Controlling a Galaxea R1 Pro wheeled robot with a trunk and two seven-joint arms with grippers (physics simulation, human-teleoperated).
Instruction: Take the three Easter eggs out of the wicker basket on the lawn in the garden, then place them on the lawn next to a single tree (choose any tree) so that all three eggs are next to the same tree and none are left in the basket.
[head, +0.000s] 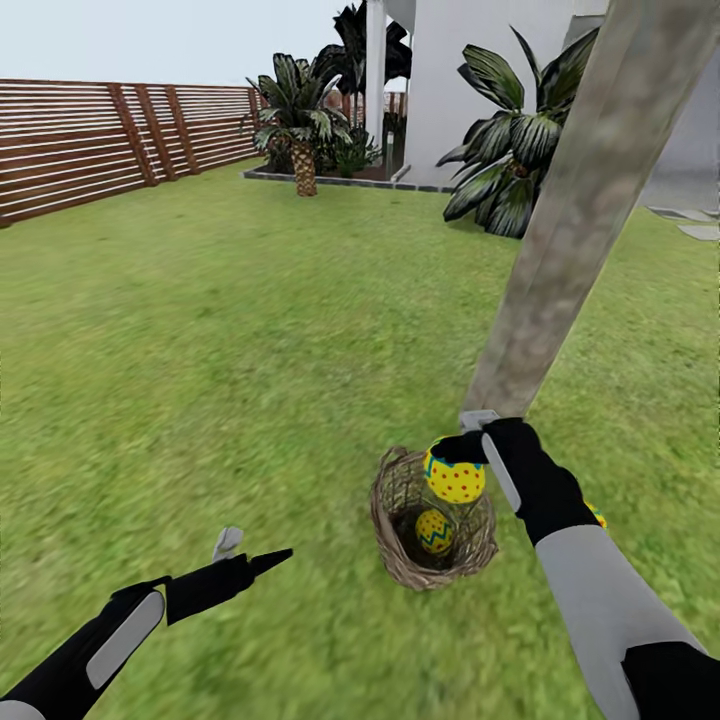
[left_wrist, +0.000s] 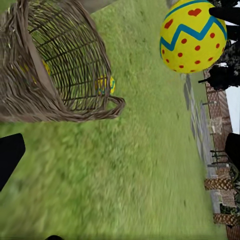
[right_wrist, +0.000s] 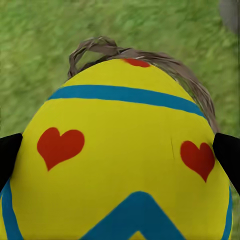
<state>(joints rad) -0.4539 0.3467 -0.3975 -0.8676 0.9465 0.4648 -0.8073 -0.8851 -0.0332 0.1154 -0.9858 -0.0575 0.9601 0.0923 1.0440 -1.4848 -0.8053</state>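
Progress was partial: our right gripper (head: 470, 445) held one Easter egg (head: 455, 474) above the wicker basket (head: 392, 545), one egg (head: 433, 530) remained inside, another (head: 597, 514) lay at three o'clock of it by the tree (head: 560, 260), left gripper (head: 245, 555) spread wide.

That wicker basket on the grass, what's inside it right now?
One Easter egg lies in the wicker basket. The right gripper holds another egg above the rim, hiding part of the inside.
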